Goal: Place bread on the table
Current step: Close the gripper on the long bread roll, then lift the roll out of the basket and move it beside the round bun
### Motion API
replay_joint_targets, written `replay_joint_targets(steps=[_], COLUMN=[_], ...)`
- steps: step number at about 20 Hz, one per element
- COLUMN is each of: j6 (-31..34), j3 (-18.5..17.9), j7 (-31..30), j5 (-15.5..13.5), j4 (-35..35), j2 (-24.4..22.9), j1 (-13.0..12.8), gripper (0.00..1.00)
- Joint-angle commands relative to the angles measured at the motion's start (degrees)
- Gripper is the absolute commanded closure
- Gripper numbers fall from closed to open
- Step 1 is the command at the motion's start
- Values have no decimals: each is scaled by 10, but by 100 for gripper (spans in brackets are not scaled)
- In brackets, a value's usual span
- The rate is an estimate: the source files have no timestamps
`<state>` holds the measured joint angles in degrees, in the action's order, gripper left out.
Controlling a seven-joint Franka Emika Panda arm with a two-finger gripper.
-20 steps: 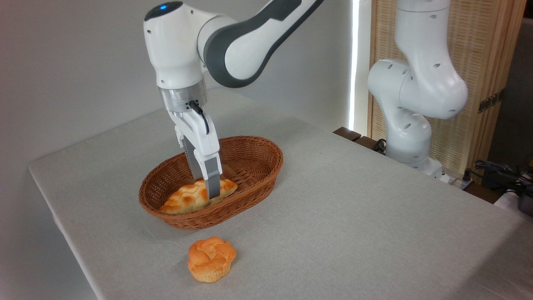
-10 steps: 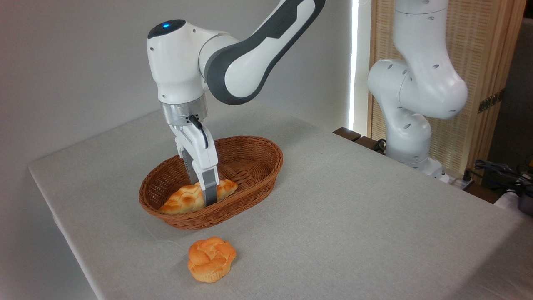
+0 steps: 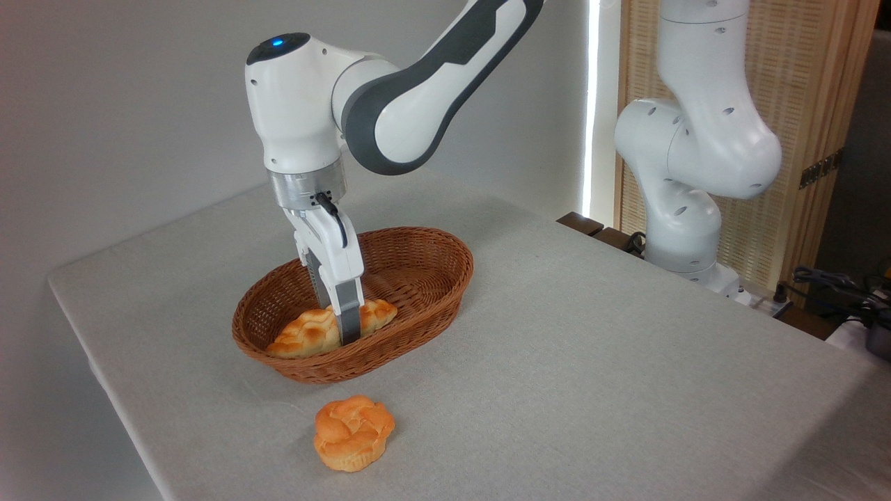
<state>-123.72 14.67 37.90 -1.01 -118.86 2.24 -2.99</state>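
Note:
The bread (image 3: 317, 330), a pale golden braided loaf, lies in the near left part of a brown wicker basket (image 3: 424, 268) on the table (image 3: 592, 362). My gripper (image 3: 341, 327) points straight down into the basket and straddles the loaf near its middle. The near finger (image 3: 350, 325) stands against the loaf's front side, and the far finger is mostly hidden behind it. Whether the fingers press on the loaf cannot be seen. The loaf rests on the basket floor.
A small round orange knotted bun (image 3: 353, 432) sits on the cloth in front of the basket. The arm's white base (image 3: 686, 209) stands at the table's far right edge, with cables (image 3: 835, 289) beyond it. The table's left edge runs close to the basket.
The gripper came down into the basket over the loaf during the first half second. Since then it has held almost still. The bread has not moved.

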Motion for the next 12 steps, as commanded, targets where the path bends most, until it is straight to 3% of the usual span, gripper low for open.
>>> replay_joint_targets(steps=[1,8,12], j6=[-13,-5,146], j3=[-1,-1,-2], j7=[2,-2,-7], j5=[8,8,-1], j4=[-5,-1,80], j2=[-2,-10,-32], j1=[-1,-1,8], gripper=[57,57,56])
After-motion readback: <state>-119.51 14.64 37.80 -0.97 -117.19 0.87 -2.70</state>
